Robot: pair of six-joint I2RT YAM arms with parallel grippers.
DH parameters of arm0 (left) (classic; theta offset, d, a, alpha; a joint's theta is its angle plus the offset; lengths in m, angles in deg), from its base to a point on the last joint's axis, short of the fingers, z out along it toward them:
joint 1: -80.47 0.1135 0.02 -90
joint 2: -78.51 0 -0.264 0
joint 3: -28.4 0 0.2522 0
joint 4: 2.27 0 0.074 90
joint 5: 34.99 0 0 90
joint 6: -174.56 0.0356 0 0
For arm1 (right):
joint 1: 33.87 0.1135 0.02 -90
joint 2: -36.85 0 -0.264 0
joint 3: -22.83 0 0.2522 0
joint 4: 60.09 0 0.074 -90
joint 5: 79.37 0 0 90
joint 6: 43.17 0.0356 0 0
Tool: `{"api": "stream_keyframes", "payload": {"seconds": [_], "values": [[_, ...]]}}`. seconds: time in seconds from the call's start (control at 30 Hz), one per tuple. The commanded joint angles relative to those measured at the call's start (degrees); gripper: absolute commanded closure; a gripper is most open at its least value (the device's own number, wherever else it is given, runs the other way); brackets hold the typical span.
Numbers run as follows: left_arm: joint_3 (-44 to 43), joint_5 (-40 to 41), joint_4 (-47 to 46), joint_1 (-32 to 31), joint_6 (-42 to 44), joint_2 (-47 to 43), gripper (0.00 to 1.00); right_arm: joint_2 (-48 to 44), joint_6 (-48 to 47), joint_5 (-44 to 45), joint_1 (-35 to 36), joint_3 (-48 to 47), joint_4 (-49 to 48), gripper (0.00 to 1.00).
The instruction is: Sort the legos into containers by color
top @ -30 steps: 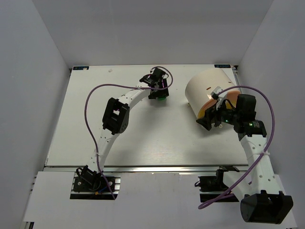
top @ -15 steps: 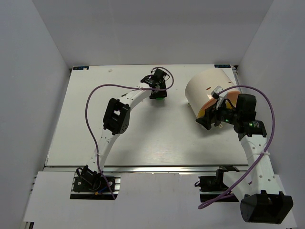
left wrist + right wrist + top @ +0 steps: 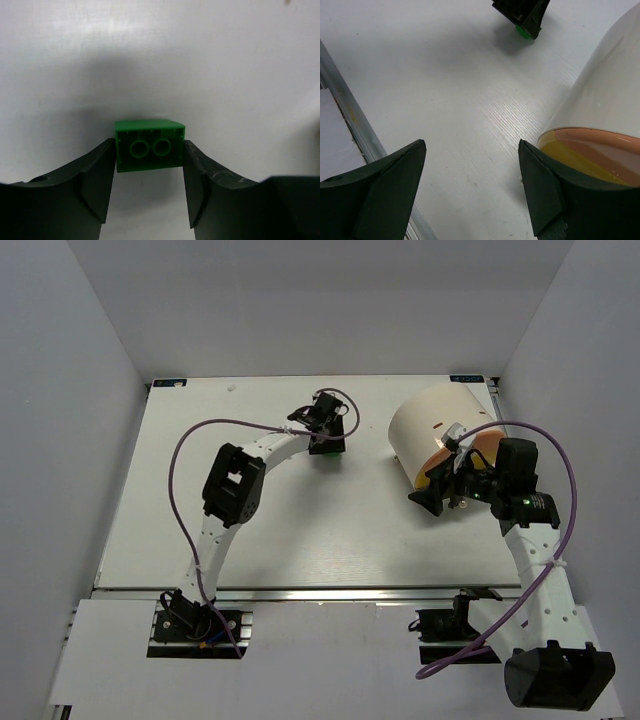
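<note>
The green brick [image 3: 149, 146] is a short, bright green block seen from its hollow underside, where two round tubes sit side by side within thin walls. The left fingers [image 3: 95, 190] are clenched on it, one black pad pressed to each end, and it rests low against the white bench [image 3: 160, 470]. From above, brick and fingers lie to the left of the tub [image 3: 430, 425], apart from it and about level with its far half.

The tub is a large cream-white cylinder lying on its side, its glossy orange flat face turned toward the near right. Amber-yellow shows behind the lower part of that face; what is inside cannot be told. A few small dark marks on its wall are too small to read.

The right fingers [image 3: 380, 195] are spread wide and hold nothing, hanging just beside the tub's orange face.
</note>
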Motion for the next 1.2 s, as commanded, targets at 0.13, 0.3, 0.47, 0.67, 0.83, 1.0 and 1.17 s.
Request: {"api": "stream_keyframes", "payload": {"seconds": [0.13,0.3,0.47,0.67,0.83,1.0,1.17], "values": [[24.33,-17.88,-13.36,-0.24,4.19,-18.93,0.7,-0.4,-1.44,-3.77,0.16,0.05,0.62,0.21],[38.6,-32.76,-27.07,-0.24,7.36,-32.71,0.72,1.53,0.13,-5.27,0.16,-1.01,0.88,0.24],[51.16,-47.42,-39.97,-0.24,4.47,-42.49,0.72,5.66,2.25,-8.17,2.62,-3.11,2.9,0.28],[57.86,-58.16,-58.67,0.29,-14.38,-48.04,0.72,1.38,-5.9,-12.57,4.73,-0.23,-3.13,0.2],[62.96,-60.99,-82.66,0.29,-35.57,-47.87,0.72,-2.95,-3.91,-11.78,7.1,6.37,-21.13,0.15],[65.51,-58.54,-95.97,0.29,-46.15,-44.97,0.72,-1.54,-0.82,-5.74,11.05,7.25,-29.17,0.11],[64.11,-57.39,-100.04,-0.24,-51.53,-43.12,0.72,-0.22,-1.53,-0.09,15.19,7.61,-35.05,0.11]]}}
